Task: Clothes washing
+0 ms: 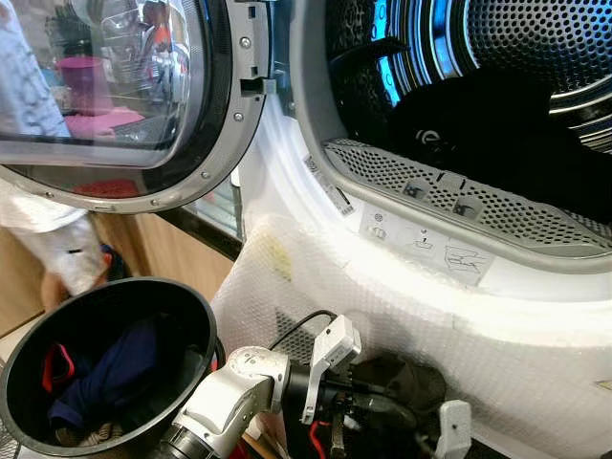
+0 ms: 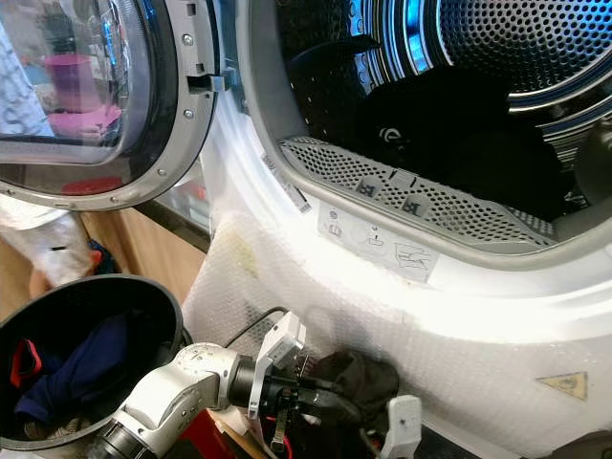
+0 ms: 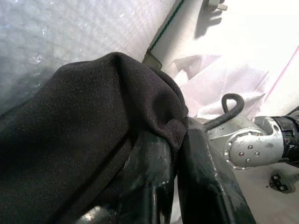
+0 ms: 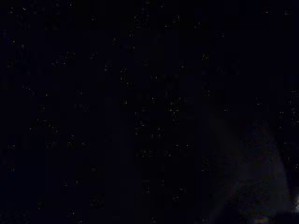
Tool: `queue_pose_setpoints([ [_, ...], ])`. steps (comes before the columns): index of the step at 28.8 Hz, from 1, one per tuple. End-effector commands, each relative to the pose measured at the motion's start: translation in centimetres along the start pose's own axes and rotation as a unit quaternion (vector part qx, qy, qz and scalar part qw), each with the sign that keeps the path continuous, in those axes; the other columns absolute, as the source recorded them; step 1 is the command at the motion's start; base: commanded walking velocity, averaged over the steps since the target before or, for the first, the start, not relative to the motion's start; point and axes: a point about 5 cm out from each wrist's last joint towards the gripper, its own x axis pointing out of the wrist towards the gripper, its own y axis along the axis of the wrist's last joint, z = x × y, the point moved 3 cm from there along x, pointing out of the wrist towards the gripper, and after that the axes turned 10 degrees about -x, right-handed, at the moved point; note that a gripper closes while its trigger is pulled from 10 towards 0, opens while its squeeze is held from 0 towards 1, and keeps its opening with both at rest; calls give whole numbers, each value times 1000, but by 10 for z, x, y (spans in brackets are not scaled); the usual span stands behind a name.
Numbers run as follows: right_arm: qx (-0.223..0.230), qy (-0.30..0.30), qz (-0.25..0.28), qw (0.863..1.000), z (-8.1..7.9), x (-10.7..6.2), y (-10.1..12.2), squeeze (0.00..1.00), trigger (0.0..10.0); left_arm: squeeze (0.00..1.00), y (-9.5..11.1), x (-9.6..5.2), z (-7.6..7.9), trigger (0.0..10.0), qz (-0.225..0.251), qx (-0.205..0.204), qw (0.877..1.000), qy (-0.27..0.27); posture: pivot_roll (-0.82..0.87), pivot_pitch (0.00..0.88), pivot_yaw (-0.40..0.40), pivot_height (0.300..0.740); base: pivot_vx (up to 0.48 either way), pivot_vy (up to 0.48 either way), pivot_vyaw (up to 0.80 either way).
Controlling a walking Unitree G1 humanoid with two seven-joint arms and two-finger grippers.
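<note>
The washer's round opening (image 1: 449, 196) is wide open, and a pile of dark clothes (image 1: 497, 134) lies inside the drum. Below the opening, against the bubble-wrapped front, my left gripper (image 1: 382, 406) is shut on a black garment (image 1: 409, 375). In the left wrist view the black cloth (image 3: 93, 130) drapes over both fingers (image 3: 149, 172), pinched between them. Beyond the cloth, the silver wrist of my right arm (image 3: 250, 147) hangs low. The right wrist view is nearly black.
A black round basket (image 1: 196, 304) stands at the lower left, holding blue and red clothes (image 1: 124, 368). The glass door (image 1: 115, 96) is swung open to the left above it. A person in white (image 1: 48, 239) stands behind the door. A plug (image 3: 280, 182) lies on the floor.
</note>
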Motion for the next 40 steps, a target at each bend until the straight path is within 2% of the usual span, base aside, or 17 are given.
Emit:
queue_pose_setpoints([
  [1, 12, -12, 12, 1000, 3, 1, 2, 0, 10000, 0, 7, 5, 10, 0, 3, 11, 999, -32, 120, 51, -47, 740, 0, 0, 0],
  [3, 25, -12, 16, 999, 3, 2, 1, 0, 10000, 0, 7, 5, 11, 0, 4, 11, 999, -31, 120, 51, -47, 740, 0, 0, 0],
  [4, 25, -10, 16, 1000, 2, 2, 1, 0, 3490, 0, 7, 5, 11, 0, 4, 11, 999, -31, 120, 51, -47, 740, 0, 0, 0],
  [5, 28, 0, 17, 999, -1, 1, -1, 0, 0, 0, 7, 5, 11, 0, 4, 10, 999, -32, 121, 51, -46, 740, 0, 0, 0],
  [11, 40, 26, 13, 999, -9, -3, -8, 0, 0, 0, 7, 5, 12, 0, 0, 10, 999, -35, 118, 52, -40, 740, 0, 0, 0],
  [20, 70, 88, 44, 993, -29, -7, -1, 0, 0, 0, 2, 4, 17, 0, -12, 11, 999, -48, 121, 54, -30, 740, 0, 0, 0],
  [36, 78, 94, 45, 992, -31, -6, -2, 0, 0, 0, 0, 0, 22, 0, -15, 11, 999, -50, 126, 51, -29, 740, 0, 0, 0],
  [40, 71, 108, 32, 991, -37, -6, -7, 0, 0, 0, -4, -3, 26, 0, -16, 9, 999, -51, 124, 48, -29, 740, 0, 0, 0],
])
